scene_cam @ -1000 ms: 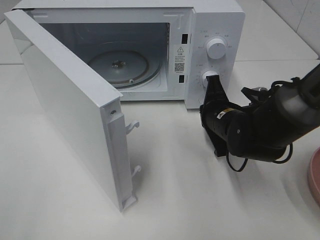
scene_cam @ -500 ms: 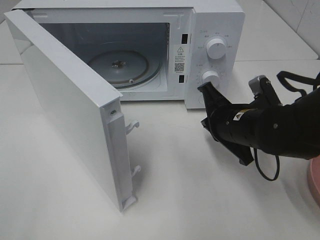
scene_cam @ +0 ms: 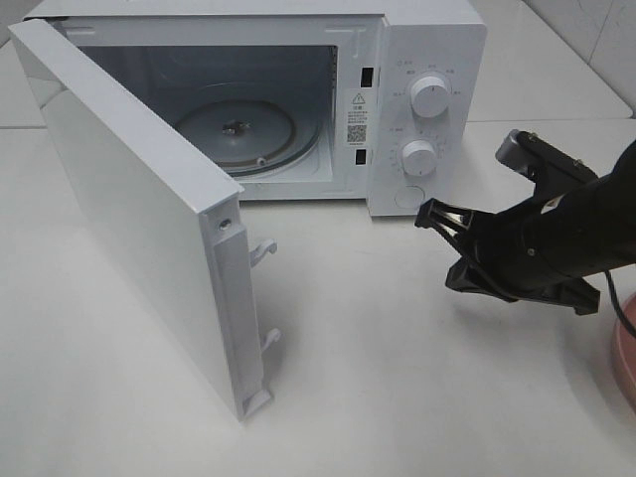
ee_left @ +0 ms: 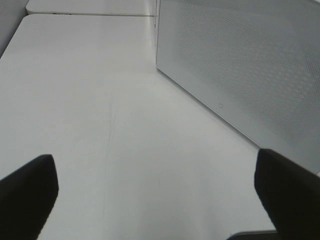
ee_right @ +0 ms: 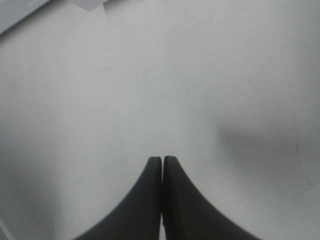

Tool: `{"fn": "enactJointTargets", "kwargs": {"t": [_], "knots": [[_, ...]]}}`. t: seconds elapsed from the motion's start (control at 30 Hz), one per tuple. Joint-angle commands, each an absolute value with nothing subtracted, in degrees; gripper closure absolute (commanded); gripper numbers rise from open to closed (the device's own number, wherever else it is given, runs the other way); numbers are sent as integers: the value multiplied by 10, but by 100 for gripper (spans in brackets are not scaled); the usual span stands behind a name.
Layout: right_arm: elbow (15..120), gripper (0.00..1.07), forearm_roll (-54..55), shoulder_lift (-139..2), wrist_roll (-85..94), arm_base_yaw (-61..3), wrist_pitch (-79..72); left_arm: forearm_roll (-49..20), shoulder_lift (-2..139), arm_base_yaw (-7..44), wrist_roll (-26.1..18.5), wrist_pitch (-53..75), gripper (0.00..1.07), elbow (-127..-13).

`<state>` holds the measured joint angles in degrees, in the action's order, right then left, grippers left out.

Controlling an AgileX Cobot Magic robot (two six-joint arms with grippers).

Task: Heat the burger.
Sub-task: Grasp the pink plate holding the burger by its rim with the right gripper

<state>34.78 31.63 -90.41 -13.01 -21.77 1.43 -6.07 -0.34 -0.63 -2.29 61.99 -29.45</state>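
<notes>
The burger is out of view in every frame. My right gripper (scene_cam: 429,213) hovers low over the table just right of the microwave's front, its tip a short way below the control panel. Its fingers are shut together with nothing between them, as the right wrist view shows for the same gripper (ee_right: 161,161) over bare white tabletop. My left gripper (ee_left: 154,159) does not show in the exterior high view. In its wrist view its two dark fingers (ee_left: 27,187) stand wide open above the table, beside the perforated face of the microwave door (ee_left: 240,65).
The white microwave (scene_cam: 437,40) stands at the back with its door (scene_cam: 129,209) swung wide open toward the front left. A glass turntable (scene_cam: 238,129) lies inside. Two knobs (scene_cam: 429,94) and a round button (scene_cam: 407,197) are on the panel. A pink plate rim (scene_cam: 626,358) shows at the right edge.
My right gripper has pulled back from the lower knob, moving right and toward the front while turning. It stays shut. The microwave door has not moved.
</notes>
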Motion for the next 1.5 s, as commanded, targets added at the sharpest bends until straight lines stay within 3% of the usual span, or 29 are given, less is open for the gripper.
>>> {"fn": "enactJointTargets", "kwargs": {"t": [0.03, 0.2, 0.53, 0.7, 0.73, 0.77, 0.8, 0.83, 0.87, 0.9, 0.93, 0.97, 1.0, 1.07, 1.5], "knots": [[349, 107, 301, -884, -66, -197, 83, -62, -13, -5, -19, 612, 6, -295], [370, 106, 189, -847, -35, -163, 232, -62, -13, -5, -19, 612, 6, -295], [399, 103, 53, -805, -42, -162, 399, -62, -13, -5, -19, 612, 6, -295], [399, 92, 28, -779, -41, -162, 430, -62, -13, -5, -19, 612, 6, -295], [399, 80, 19, -769, -40, -162, 435, -62, -13, -5, -19, 612, 6, -295], [399, 80, 19, -769, -40, -162, 435, -62, -13, -5, -19, 612, 6, -295], [399, 65, 8, -760, -37, -162, 436, -62, -13, -5, -19, 612, 6, -295], [399, 65, 8, -760, -37, -162, 436, -62, -13, -5, -19, 612, 6, -295], [399, 56, 0, -757, -37, -162, 436, -62, -13, -5, -19, 612, 6, -295], [399, 35, -16, -753, -37, -162, 435, -62, -13, -5, -19, 612, 6, -295], [399, 35, -16, -753, -37, -162, 435, -62, -13, -5, -19, 612, 6, -295], [399, 27, -21, -752, -37, -162, 435, -62, -13, -5, -19, 612, 6, -295], [399, 11, -29, -753, -37, -162, 435, -62, -13, -5, -19, 612, 6, -295], [399, 5, -30, -753, -37, -162, 437, -62, -13, -5, -19, 612, 6, -295], [398, 9, -56, -753, -58, -133, 473, -62, -13, -5, -19, 612, 6, -295]]}}
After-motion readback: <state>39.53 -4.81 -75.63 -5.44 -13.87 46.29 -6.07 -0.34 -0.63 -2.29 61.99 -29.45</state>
